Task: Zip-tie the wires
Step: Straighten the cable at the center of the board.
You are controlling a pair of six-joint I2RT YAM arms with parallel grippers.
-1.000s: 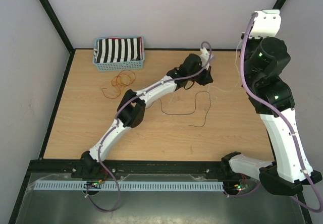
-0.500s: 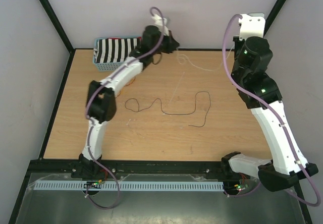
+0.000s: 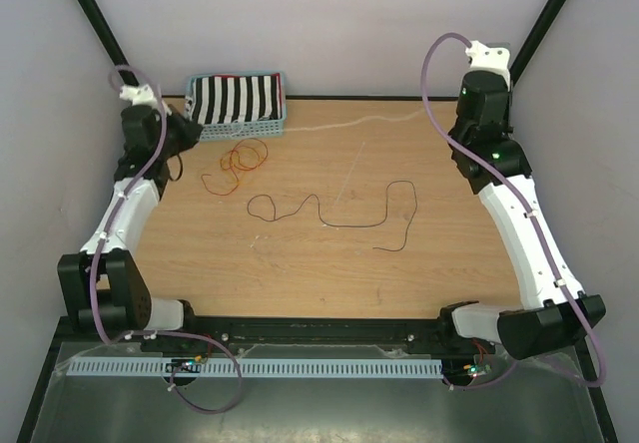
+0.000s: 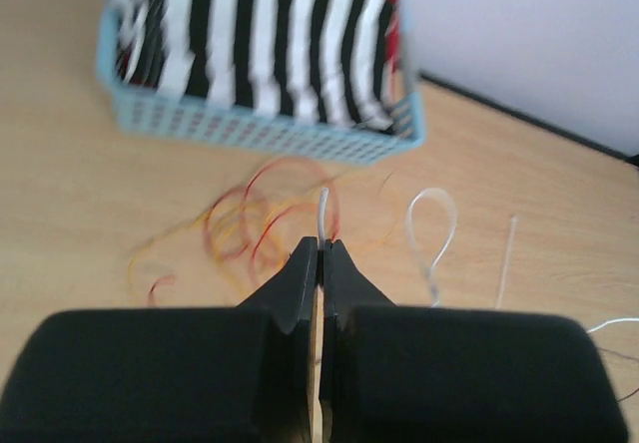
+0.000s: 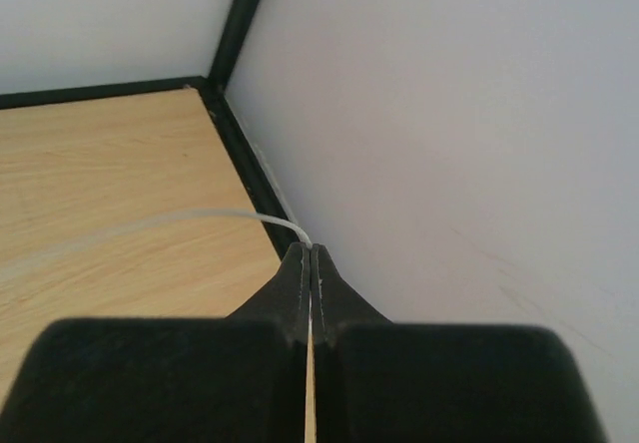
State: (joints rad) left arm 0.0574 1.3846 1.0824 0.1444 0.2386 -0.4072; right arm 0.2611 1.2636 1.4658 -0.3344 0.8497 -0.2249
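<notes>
Pinching thin white strand (image 3: pixel 349 122) across far bench (image 3: pixel 300 273) edge with left tool (image 4: pixel 320 248) and right tool (image 5: pixel 311 253), both closed on ends. Leaving loose: red-orange-yellow wire tangle (image 3: pixel 240 159) by blue basket (image 3: pixel 236 130), black wire (image 3: pixel 344 221) mid-bench. Bundling, tying not yet done.

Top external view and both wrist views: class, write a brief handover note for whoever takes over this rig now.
Left hand: shut on a thin white strand, beside the blue mesh basket.
Right hand: shut on a pale thin strand, at the far right corner.
Red, orange and yellow thin wires lie coiled near the basket; the thin black wire lies apart, mid-table.
Done: nothing bundled.
Left: gather and tie.
</notes>
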